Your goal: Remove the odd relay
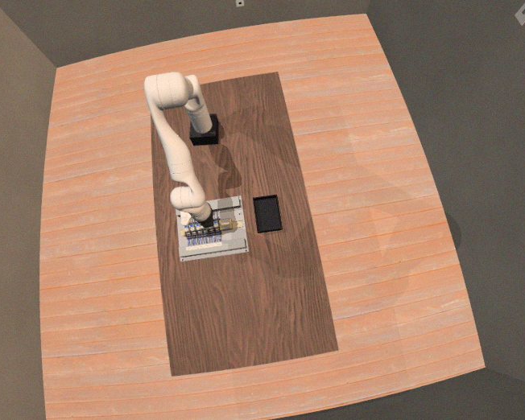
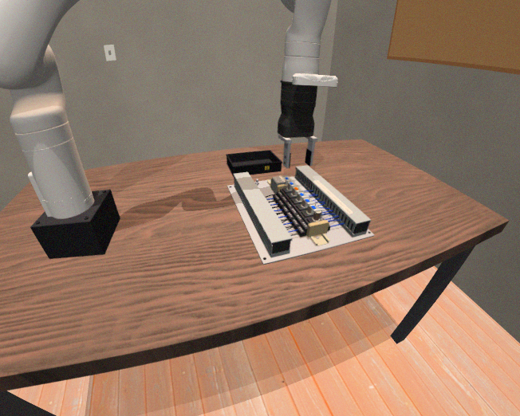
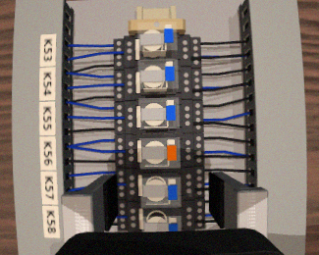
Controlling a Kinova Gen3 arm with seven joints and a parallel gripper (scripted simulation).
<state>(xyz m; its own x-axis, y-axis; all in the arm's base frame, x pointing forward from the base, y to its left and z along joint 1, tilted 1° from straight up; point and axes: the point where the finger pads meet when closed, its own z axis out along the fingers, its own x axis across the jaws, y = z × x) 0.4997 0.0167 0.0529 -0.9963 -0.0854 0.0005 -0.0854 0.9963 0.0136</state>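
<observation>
Hovering above the flat grey relay panel (image 1: 233, 235) (image 2: 247, 222) (image 3: 280, 123), the black two-finger gripper (image 1: 204, 220) (image 2: 298, 164) (image 3: 163, 193) holds nothing, fingers wide apart. The clear relay with the orange button (image 2: 295, 190) (image 3: 156, 151) (beside label K56) sits in the row; beyond lies the black rectangular tray (image 1: 267, 213) (image 2: 254, 167).
</observation>
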